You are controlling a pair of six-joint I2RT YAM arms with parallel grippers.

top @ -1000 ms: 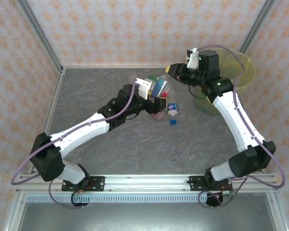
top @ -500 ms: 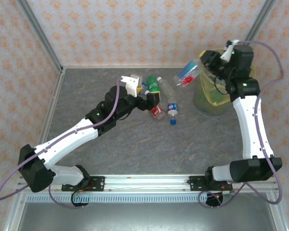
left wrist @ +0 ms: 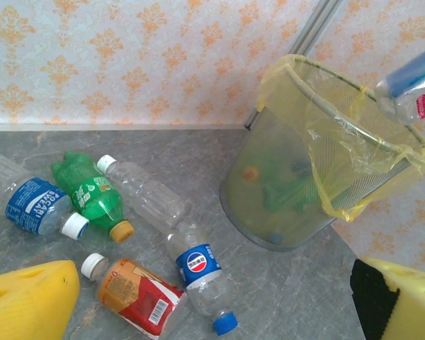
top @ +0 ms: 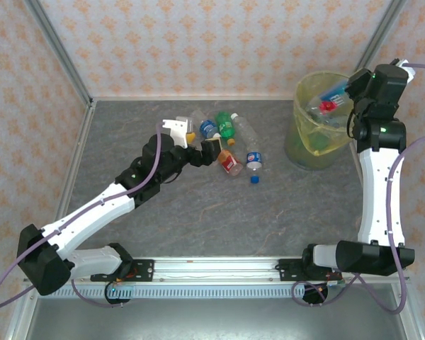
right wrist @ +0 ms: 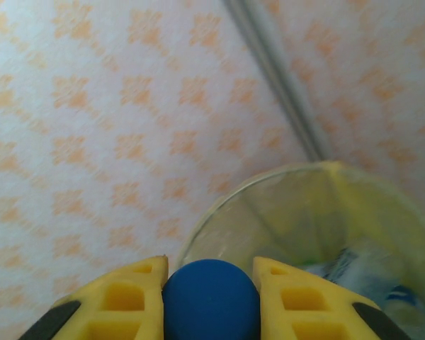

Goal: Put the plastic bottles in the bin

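The blue-capped bottle point(top: 331, 98) is pinched at its cap end in the right claw point(right wrist: 211, 280). Its red-labelled body slants away from the claw over the mouth of the bin point(top: 302, 145), which sits just below and ahead of the fingers. To drop it well, I judge the claw should open only once the whole body hangs inside the yellow-bagged rim. A bottle let go on a slant could catch the edge and tip out. The right arm stands tall, with its wrist bent over the bin. The left claw point(top: 202, 142) is wide and empty, its arm stretched high over the table point(top: 198, 212). Just ahead of it lie a Pocari bottle point(left wrist: 32, 205), a green bottle point(left wrist: 92, 197) and others beside them.
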